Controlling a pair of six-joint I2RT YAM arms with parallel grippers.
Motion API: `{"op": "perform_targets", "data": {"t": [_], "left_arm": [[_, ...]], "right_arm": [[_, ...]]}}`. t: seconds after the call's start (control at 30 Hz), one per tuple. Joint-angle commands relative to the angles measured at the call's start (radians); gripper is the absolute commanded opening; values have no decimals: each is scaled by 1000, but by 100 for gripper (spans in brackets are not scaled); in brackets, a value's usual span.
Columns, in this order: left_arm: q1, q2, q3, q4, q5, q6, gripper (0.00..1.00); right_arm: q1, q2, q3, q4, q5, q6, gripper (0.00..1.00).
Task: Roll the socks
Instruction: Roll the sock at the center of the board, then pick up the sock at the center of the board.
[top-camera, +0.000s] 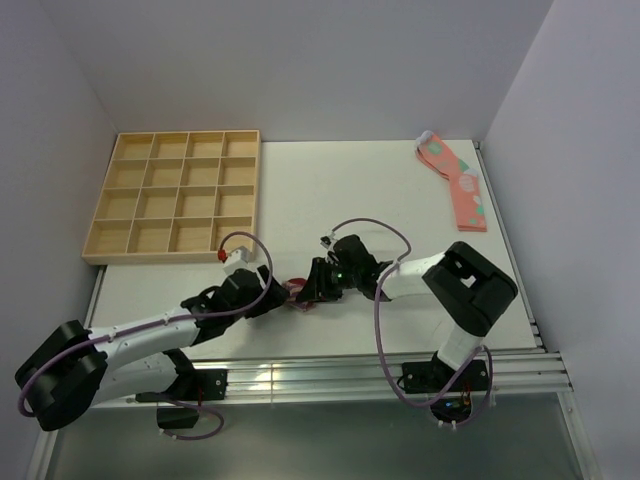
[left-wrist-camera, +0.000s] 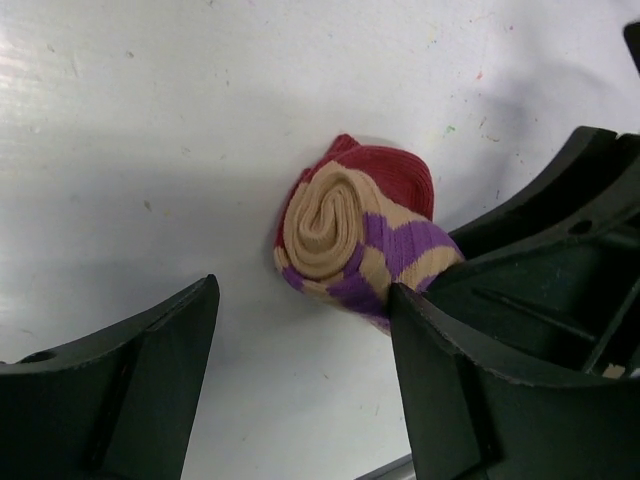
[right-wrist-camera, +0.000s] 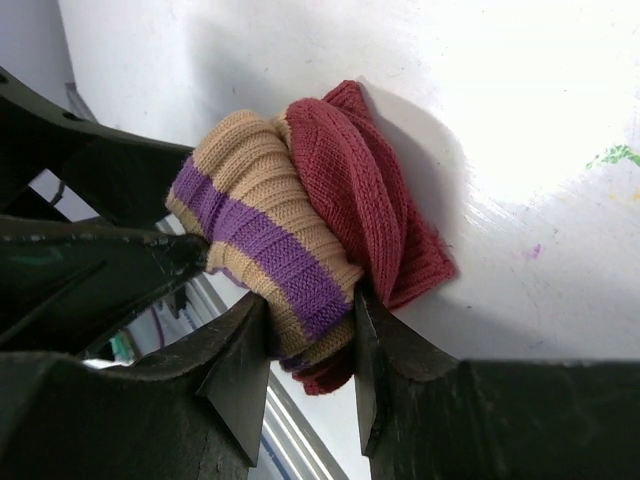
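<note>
the socks (left-wrist-camera: 350, 235) lie on the white table (top-camera: 350, 190) as one tight bundle, near the front edge and between the two arms. the tan coil shows at one end, the purple-striped cuff wraps its side, and the dark red part rests against the table. the right gripper (right-wrist-camera: 310, 305) is closed on the bundle, its two fingers pinching the striped band from either side. the left gripper (left-wrist-camera: 302, 295) stands open and holds nothing, its fingers well apart and the roll just beyond the gap, close to one finger. the roll looks formed, but the step in hand is judged to be still working it, with the left gripper about to grip again. to do that well, the right gripper should hold its pinch until the cuff sits snug round the coil, then open slowly and lift straight away so no knit catches on a fingertip. the left gripper should come in along the table rather than sweep across the loose red edge. the two grippers sit very close together, so each is the main obstacle to the other, and a purple cable (top-camera: 377, 320) loops near them. the wooden tray (top-camera: 170, 257) at the far left and the pink socks (top-camera: 455, 180) in the far right corner are both well apart from the work.
</note>
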Motion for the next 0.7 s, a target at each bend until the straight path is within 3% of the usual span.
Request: {"op": "perform_targets", "data": {"t": [0.0,0.33,0.67], "left_arm": [[-50,-30,-37,23,-13,-53,74],[-93,-119,-97,93,-119,-122,75],[-93,-33,-112,214,-191,-193,75]], "right_arm": [[-27,118,-52,-188,144,-14,0],[-50,160,-29,-213,115,-33,0],[-73,194,-48,-191,48,-30,0]]}}
